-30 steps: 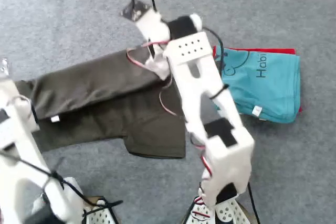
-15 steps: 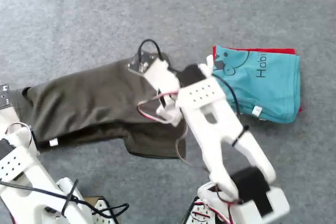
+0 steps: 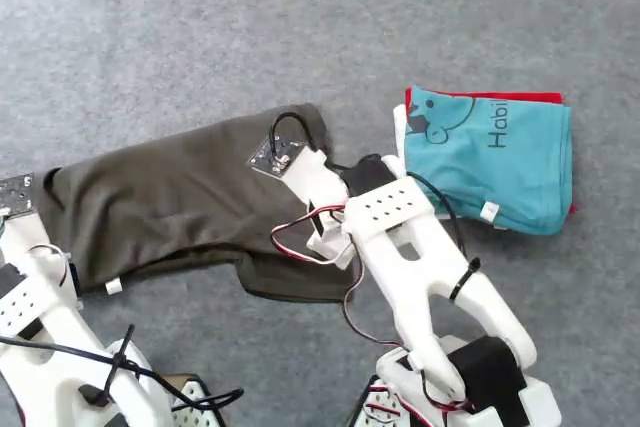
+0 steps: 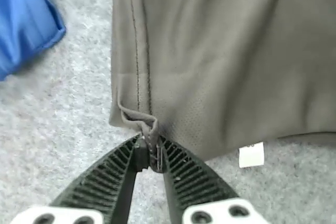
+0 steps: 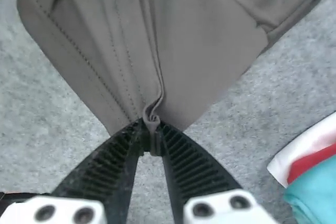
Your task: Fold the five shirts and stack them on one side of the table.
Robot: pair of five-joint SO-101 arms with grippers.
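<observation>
A dark olive shirt lies spread across the left and middle of the grey table, folded over itself. My left gripper is shut on a bunched corner of its hem, at the shirt's left end. My right gripper is shut on a pinched fold of the same shirt, at its right end below the right arm's wrist. A folded teal shirt tops a stack at the right, with a red shirt under it.
Blue cloth lies on the table beside the shirt's left end. A white label sticks out at the hem. The stack's white, red and teal edges lie close to my right gripper. Bare grey table stretches along the far side.
Both grippers have pulled the shirt's far edge toward the front of the table, laying it over the lower part. The right arm's wrist has dropped low beside the stack.
</observation>
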